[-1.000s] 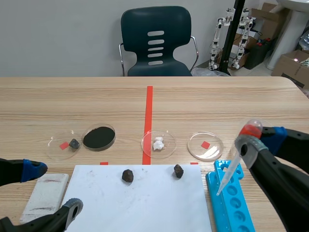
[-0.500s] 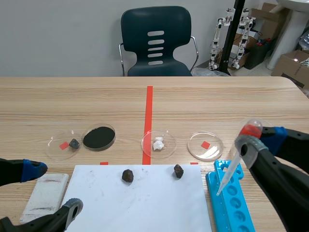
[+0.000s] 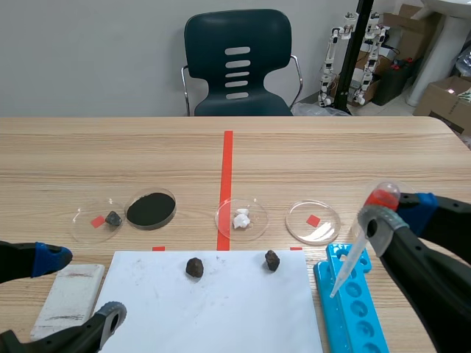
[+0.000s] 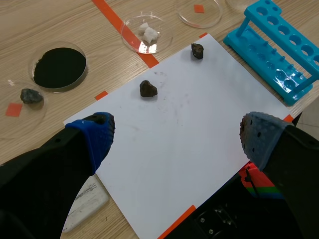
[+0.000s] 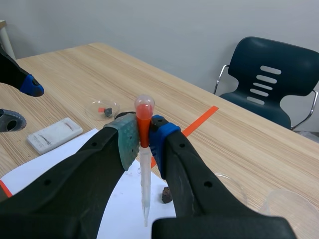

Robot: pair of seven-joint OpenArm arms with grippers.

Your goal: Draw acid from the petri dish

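Pipette (image 5: 144, 191), apparently plastic, in right pincer (image 5: 143, 137)

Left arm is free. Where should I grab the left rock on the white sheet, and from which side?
Best come straight down from above with the open left gripper and pinch the left rock across its flanks. It is a small rounded lump lying loose on the flat white sheet, bare paper all round, the other rock well apart.

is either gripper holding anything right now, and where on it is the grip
The right gripper is shut on the pipette, pinching its orange-red neck just below the bulb, tip pointing down. The left gripper is open and holds nothing.
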